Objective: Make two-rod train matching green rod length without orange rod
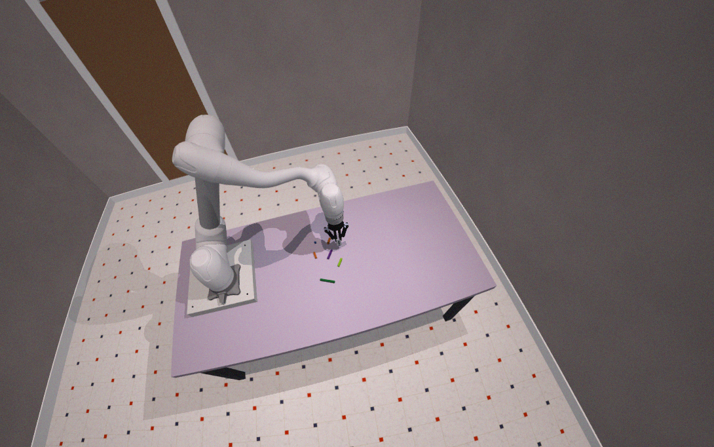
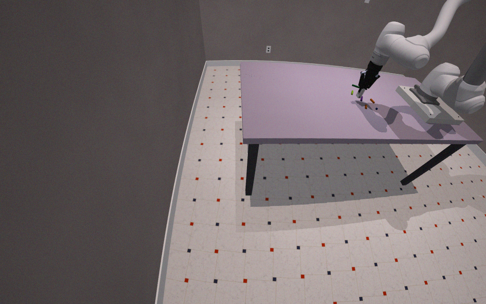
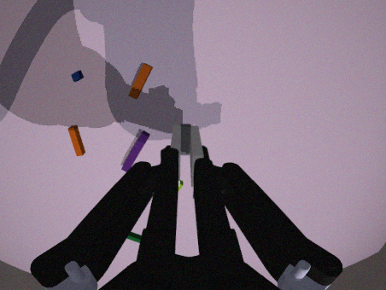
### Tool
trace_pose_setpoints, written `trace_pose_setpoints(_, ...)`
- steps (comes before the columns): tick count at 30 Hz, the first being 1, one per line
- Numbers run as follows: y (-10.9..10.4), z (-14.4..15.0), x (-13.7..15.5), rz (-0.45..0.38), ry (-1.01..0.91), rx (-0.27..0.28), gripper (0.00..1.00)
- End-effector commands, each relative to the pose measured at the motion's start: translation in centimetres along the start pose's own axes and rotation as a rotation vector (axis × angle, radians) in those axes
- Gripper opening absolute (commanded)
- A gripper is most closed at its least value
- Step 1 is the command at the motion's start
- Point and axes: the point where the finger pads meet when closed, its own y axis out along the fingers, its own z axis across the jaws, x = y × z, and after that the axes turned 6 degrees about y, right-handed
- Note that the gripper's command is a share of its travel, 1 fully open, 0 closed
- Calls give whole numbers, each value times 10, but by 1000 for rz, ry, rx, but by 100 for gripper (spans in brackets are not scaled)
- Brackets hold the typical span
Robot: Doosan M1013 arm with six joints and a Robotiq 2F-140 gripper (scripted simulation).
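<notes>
Grey rod (image 3: 186, 143), the three-centimetre piece, pinched upright between the tips of the closed jaws, which hang just above the lilac tabletop (image 1: 410, 253) at the far edge of the rod cluster. We read the dark strip between the two pale pads as this rod, since no other grey rod shows on the tabletop.

Lime rod (image 1: 339, 261), five centimetres, lies flat a little nearer than the jaws. We take it to be the partner, since three and five make the eight of the green rod (image 1: 327, 280), which lies nearest of all, apart from the rest.

Purple rod (image 1: 329, 253) lies just left of the lime one, slanted. Two orange rods (image 3: 140, 80) (image 3: 76, 141), both excluded by the task, and the small blue rod (image 3: 78, 75) lie further left, the blue one and one orange one at least partly in the arm's shadow.

Step in hand, as we judge it: carrying the grey rod toward the lime rod; no train exists yet.

The next move calls for turning the wrist until the grey rod lies along the lime rod's axis. It must then be lowered flat at one lime end, nearly touching and not offset sideways. We would choose the lime end farther from the purple rod, which is close enough to threaten the required gap. Only then should the jaws release and lift away.
</notes>
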Motion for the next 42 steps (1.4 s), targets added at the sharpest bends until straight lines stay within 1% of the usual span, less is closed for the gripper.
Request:
trace_pose_setpoints(1, 15, 1, 0, 0, 0, 0, 3)
trace_pose_setpoints(6, 24, 1, -1, 0, 0, 0, 3)
trace_pose_setpoints(11, 26, 1, -1, 0, 0, 0, 3)
trace_pose_setpoints(42, 26, 1, -1, 0, 0, 0, 3)
